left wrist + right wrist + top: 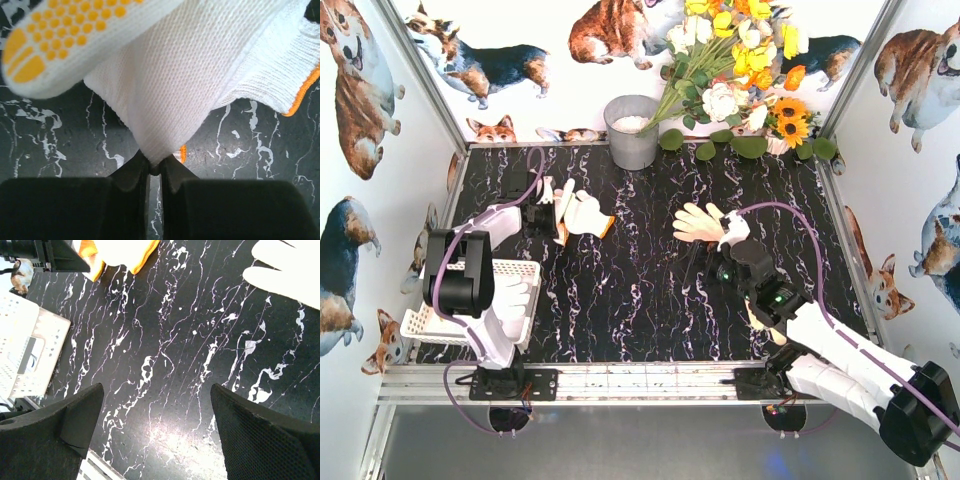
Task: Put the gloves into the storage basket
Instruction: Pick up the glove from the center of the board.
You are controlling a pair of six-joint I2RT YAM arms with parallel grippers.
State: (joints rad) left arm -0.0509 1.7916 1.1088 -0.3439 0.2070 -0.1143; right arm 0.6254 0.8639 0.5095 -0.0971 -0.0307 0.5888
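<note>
At the back left of the table, my left gripper [556,222] is shut on a white glove [585,213]. In the left wrist view the closed jaws pinch a fold of its knit fabric [165,95], with its orange cuff [306,92] off to the right. A second glove with yellow grip dots [50,35] lies over it. A cream glove [698,222] rests right of centre, and my right gripper [720,245] hangs beside it, open [155,425] over bare table with nothing between its fingers. The white storage basket [425,322] sits front left with a white glove [510,295] in it.
A grey metal bucket [632,130] stands at the back centre, and flowers [740,70] lean out of it to the right. Metal frame rails [620,380] and corgi-print walls enclose the black marbled table. The left arm's elbow [460,270] hangs over the basket.
</note>
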